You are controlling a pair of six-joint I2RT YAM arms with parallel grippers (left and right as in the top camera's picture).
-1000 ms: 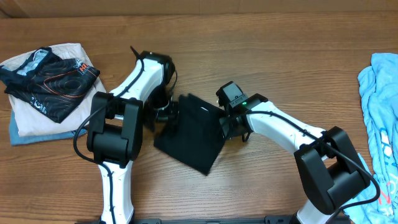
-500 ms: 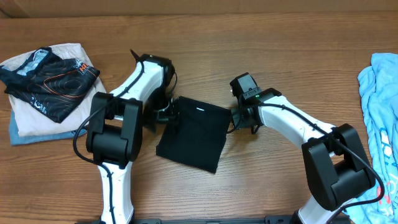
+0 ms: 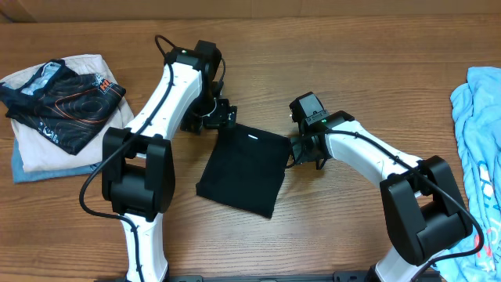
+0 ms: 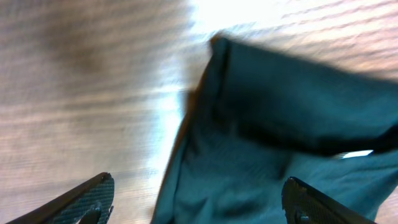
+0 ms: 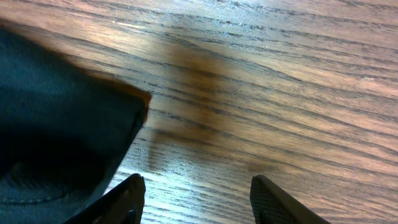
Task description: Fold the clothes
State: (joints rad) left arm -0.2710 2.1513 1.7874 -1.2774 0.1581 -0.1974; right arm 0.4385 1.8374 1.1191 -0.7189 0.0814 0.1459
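A black folded garment (image 3: 243, 168) lies flat on the table centre. It fills the lower right of the left wrist view (image 4: 280, 149) and the left edge of the right wrist view (image 5: 56, 137). My left gripper (image 3: 213, 117) is open and empty, just above the garment's upper left corner. My right gripper (image 3: 301, 155) is open and empty beside the garment's right edge, over bare wood (image 5: 199, 199).
A pile of folded clothes (image 3: 59, 106) with a dark patterned piece on top sits at the far left. A light blue garment (image 3: 477, 141) lies bunched at the right table edge. The wooden table (image 3: 352, 63) stretches behind.
Both grippers let go of the black garment, which dropped flat. The left arm then lifted away toward the back; the right arm drew off to the garment's right edge.
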